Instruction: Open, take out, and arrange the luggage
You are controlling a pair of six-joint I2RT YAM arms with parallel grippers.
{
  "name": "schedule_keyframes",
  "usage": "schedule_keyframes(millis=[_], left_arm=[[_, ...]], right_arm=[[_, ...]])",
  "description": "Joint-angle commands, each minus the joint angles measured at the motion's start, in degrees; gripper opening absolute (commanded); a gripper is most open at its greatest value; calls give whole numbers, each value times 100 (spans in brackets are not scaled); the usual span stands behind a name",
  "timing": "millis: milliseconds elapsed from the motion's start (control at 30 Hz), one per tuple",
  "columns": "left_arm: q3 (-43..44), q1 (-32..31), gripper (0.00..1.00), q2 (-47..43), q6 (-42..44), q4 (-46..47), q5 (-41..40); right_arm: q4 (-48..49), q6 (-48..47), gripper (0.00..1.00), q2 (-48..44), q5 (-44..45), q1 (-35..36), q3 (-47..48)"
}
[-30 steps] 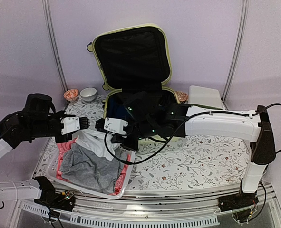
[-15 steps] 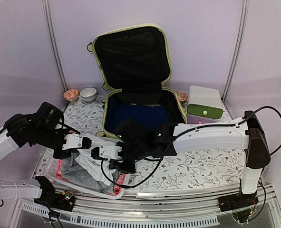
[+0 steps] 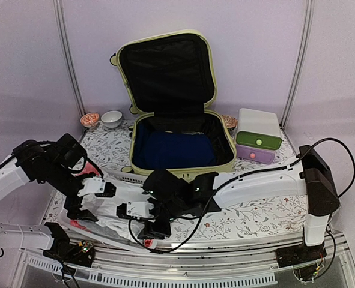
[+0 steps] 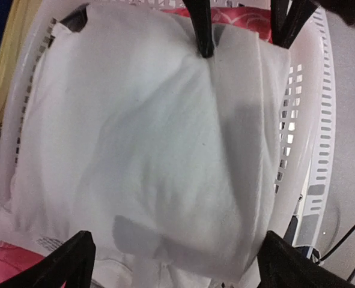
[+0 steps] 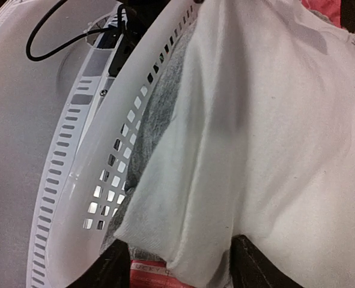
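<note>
The luggage (image 3: 183, 170), a pale yellow-green suitcase, lies open at the back centre with its lid upright. A dark blue garment (image 3: 174, 150) is inside it. At the front left, a folded white garment (image 3: 122, 197) (image 4: 147, 132) (image 5: 273, 120) rests in the white slatted basket (image 4: 312, 120) (image 5: 123, 120). My left gripper (image 3: 108, 191) (image 4: 177, 264) is open wide just above one end of the garment. My right gripper (image 3: 122, 211) (image 5: 180, 270) is open at the other end, and a corner of the cloth lies loose between its fingers.
Under the white garment lie a grey garment (image 5: 159, 114) and a red item (image 5: 147, 273). A white box with green and purple drawers (image 3: 258, 141) stands at the back right. Two small bowls (image 3: 111, 118) stand at the back left. The table's front rail (image 3: 183, 264) runs right beside the basket.
Both arms have come down and toward the front with the white garment. Both grippers, shut on it before, now stand open, and the garment lies in the basket.
</note>
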Motion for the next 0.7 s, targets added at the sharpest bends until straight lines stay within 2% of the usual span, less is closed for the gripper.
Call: schedule_keyframes(millis=[0, 133, 233, 267, 300, 400, 433, 533, 667], left_arm=[[793, -36, 98, -57, -445, -264, 184], [1307, -36, 98, -139, -1465, 337, 322], [1315, -30, 98, -190, -2803, 1044, -6], [1332, -35, 98, -166, -2883, 1113, -34], [1350, -31, 98, -153, -2889, 1104, -16], [1341, -36, 98, -246, -2877, 1115, -2], [1329, -32, 98, -303, -2887, 1131, -5], [1248, -34, 98, -462, -3073, 1389, -611], [773, -35, 98, -707, -2038, 1466, -478]], right_arm=[[272, 93, 63, -638, -7, 49, -301], [308, 161, 63, -950, -49, -43, -305], [479, 336, 61, -1119, -271, -164, -342], [582, 386, 59, -1155, -358, -189, -362], [682, 448, 52, -1178, -430, -207, -369], [953, 624, 13, -1055, -709, -211, -297], [1040, 675, 4, -993, -791, -211, -270], [1413, 911, 2, -853, -814, -203, -308], [1824, 1036, 2, -603, -666, -176, -357]])
